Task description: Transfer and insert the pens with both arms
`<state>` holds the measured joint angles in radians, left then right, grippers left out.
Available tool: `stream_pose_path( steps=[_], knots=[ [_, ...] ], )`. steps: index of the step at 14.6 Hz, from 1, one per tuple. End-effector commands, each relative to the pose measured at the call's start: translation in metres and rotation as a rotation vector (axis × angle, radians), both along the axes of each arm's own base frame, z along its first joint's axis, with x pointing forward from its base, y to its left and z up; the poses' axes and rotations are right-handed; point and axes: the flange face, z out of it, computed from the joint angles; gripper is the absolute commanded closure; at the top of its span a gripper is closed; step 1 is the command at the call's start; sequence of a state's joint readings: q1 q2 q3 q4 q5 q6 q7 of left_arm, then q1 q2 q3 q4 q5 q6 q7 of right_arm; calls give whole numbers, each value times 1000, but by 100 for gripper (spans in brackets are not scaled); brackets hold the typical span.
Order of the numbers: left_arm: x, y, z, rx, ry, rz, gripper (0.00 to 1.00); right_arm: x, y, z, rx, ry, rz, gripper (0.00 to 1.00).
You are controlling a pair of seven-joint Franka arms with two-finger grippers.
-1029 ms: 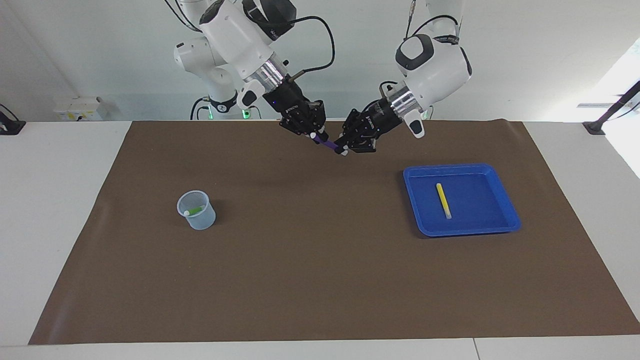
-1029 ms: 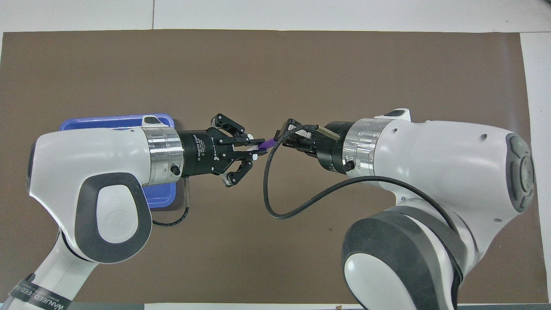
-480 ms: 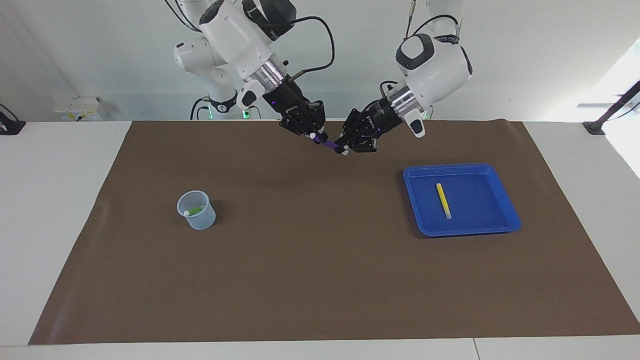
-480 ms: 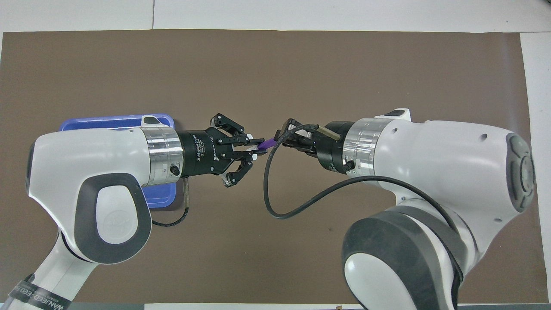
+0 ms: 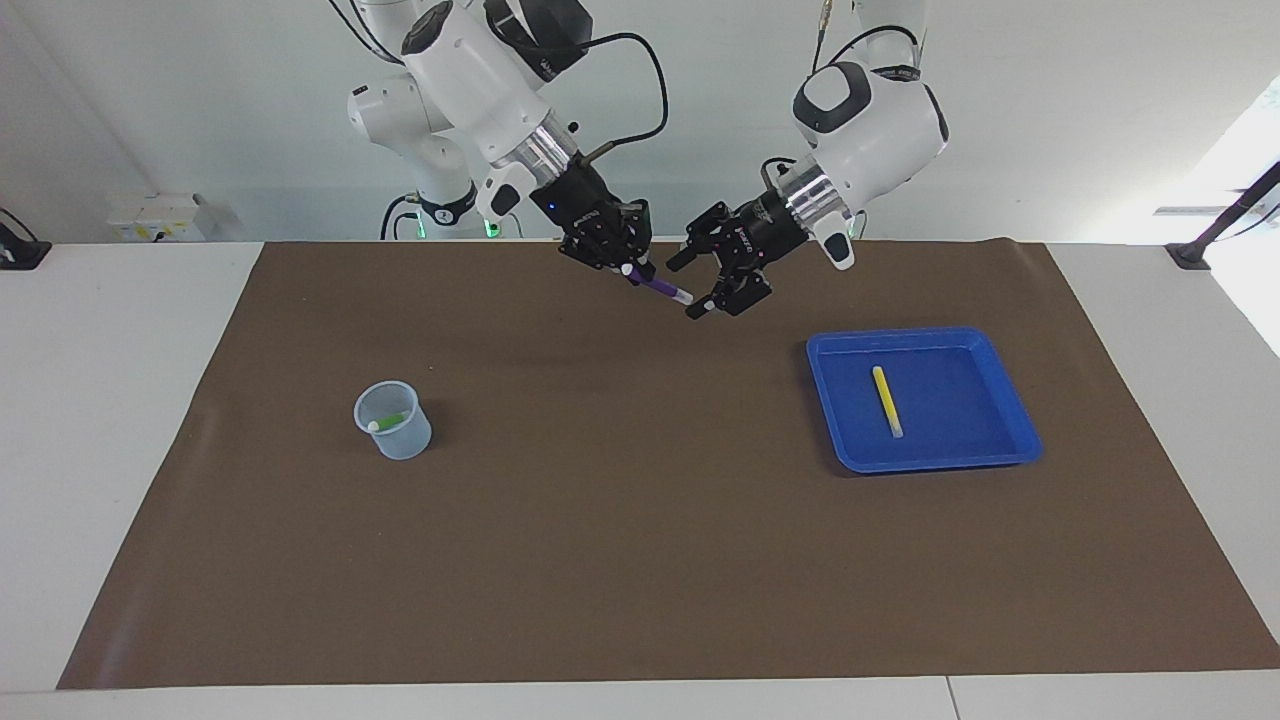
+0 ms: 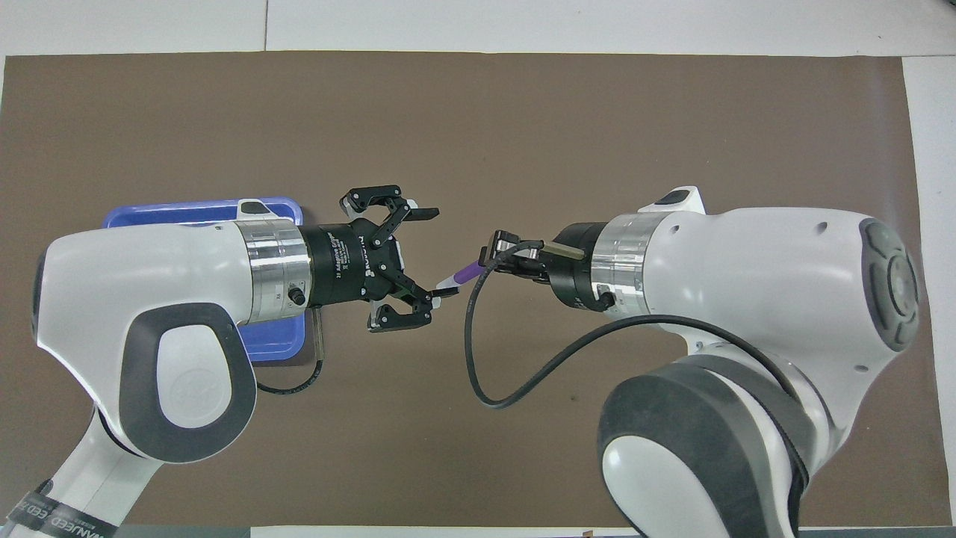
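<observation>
left gripper lets go of the purple pen

the right gripper hangs in the upper middle of the facing view, over the brown mat, its jaws clenched on the purple pen; the pen slants down from those jaws with its pale tip free in the air; in the overhead view the same pen sits at frame centre, sticking out from the right gripper toward the left gripper;

a second ago both grippers gripped the pen, one at each end; half a second ago that was still so; now the left gripper has spread its jaws wide and released the pen; its fingers stand on either side of the pale tip, and whether one still touches it cannot be told; the left wrist has also risen a little in the facing view; the right gripper has hardly shifted;

the rest has not moved; the yellow pen lies in the blue tray at the right of the facing view, and in the overhead view the tray is mostly hidden under the left arm; the green pen leans inside the clear cup at the left of the facing view, well apart from both grippers
</observation>
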<state>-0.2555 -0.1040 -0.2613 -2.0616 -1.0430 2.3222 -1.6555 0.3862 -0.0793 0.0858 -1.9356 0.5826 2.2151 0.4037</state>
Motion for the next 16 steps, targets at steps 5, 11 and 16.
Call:
stream_pose_path(
  steps=[5,11,16],
  knots=[
    [9,44,-10,170,-111,-93,0,26,-98,14,-466,-179,368,100],
    [31,143,-26,316,-215,-319,0,55,-206,-30,-675,-196,619,100],
    [40,210,-54,447,-339,-619,0,54,-233,-91,-667,-136,612,100]
  ],
)
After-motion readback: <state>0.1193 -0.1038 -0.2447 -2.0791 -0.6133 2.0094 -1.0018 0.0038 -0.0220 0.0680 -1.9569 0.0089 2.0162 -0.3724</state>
